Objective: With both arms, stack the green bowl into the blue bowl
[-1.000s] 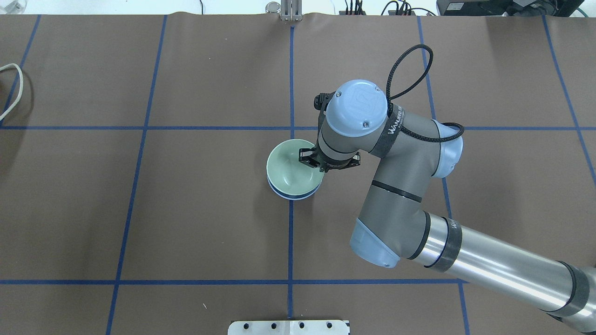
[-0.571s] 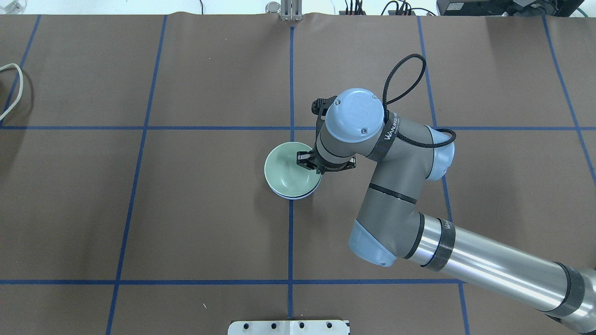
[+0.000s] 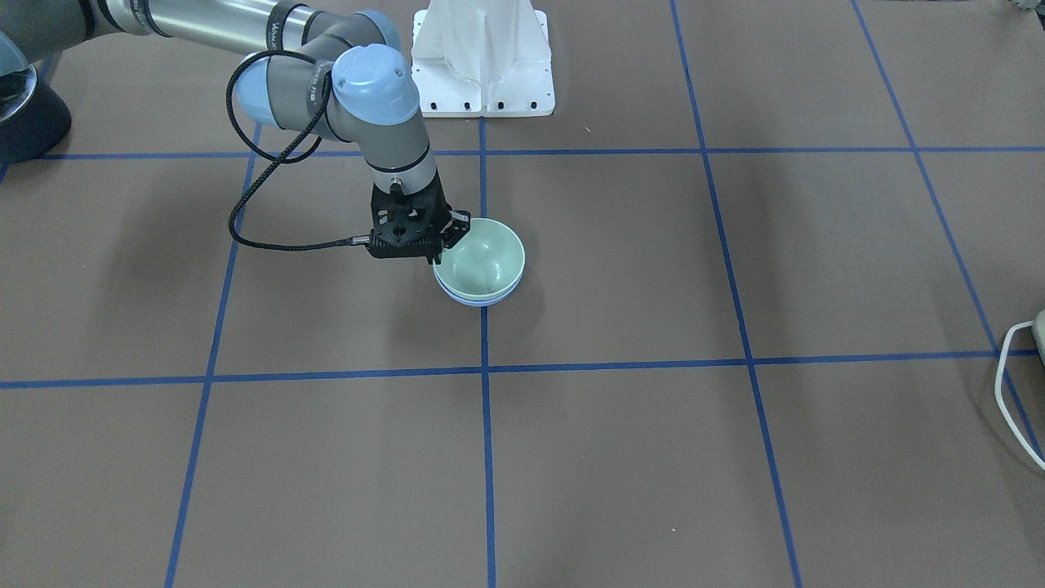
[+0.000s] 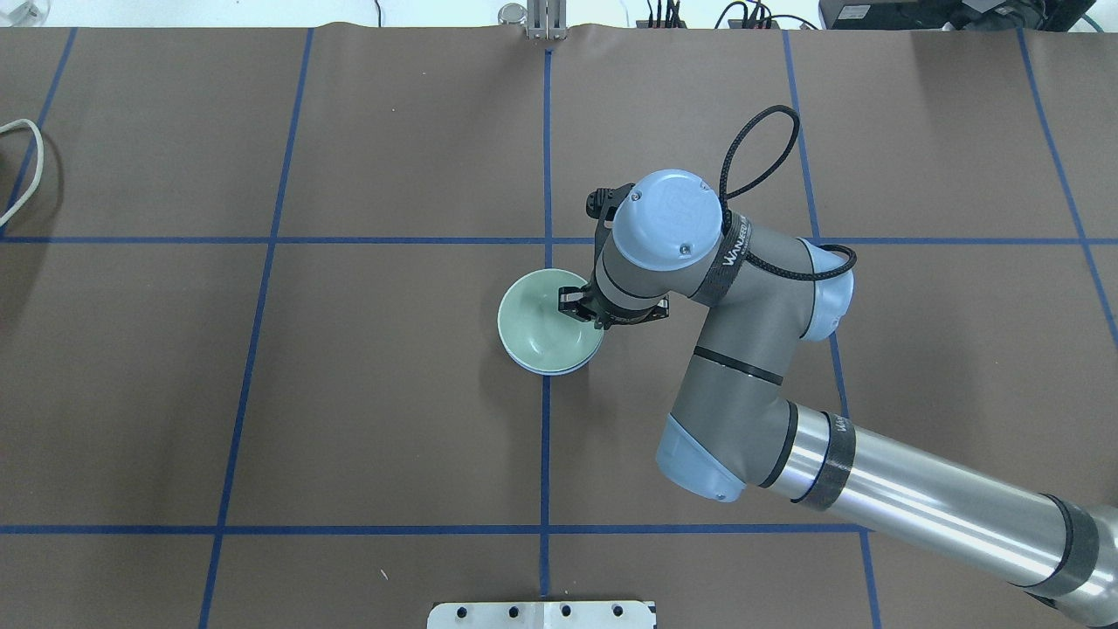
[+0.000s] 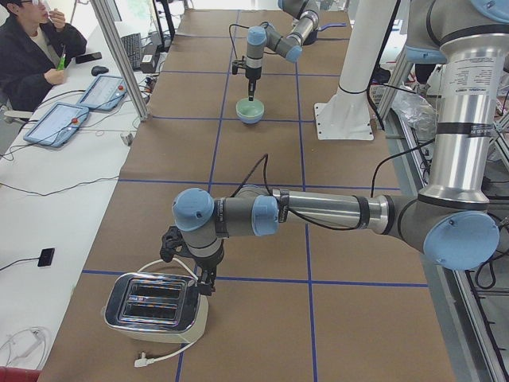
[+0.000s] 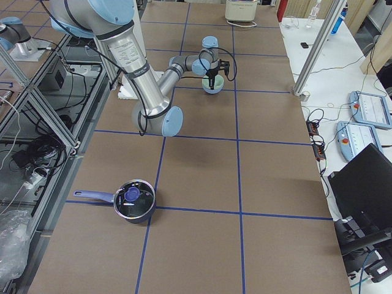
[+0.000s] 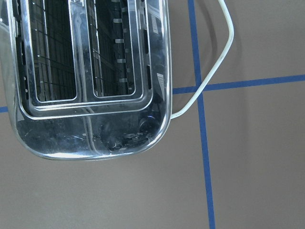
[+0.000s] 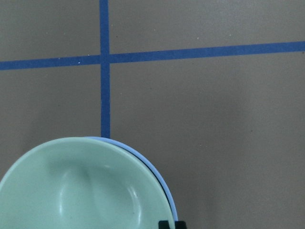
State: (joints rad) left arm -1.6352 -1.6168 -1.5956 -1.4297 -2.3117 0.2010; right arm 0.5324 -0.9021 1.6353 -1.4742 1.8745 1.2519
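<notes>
The pale green bowl [image 4: 541,325] sits nested inside the periwinkle-blue bowl [image 4: 548,370] near the table's middle, on a blue tape line. Only the blue bowl's rim [image 3: 478,301] shows beneath the green bowl [image 3: 483,261]. My right gripper [image 4: 583,313] points down at the stack's rim on the robot's right side, its jaws close together across the green bowl's rim [image 8: 81,191]; the blue rim [image 8: 164,183] lies just outside. My left gripper [image 5: 203,280] hovers over a toaster far to the left; I cannot tell whether it is open or shut.
A chrome toaster [image 7: 90,76] with a white cable stands at the table's left end. A dark pot with a blue handle [image 6: 133,201] sits at the right end. A white pedestal [image 3: 483,57] stands at the robot's edge. A white cable [image 4: 26,157] lies at the far left.
My right arm has lowered the green bowl down into the blue bowl. The stack has settled, and the wrist has shifted very slightly since.
</notes>
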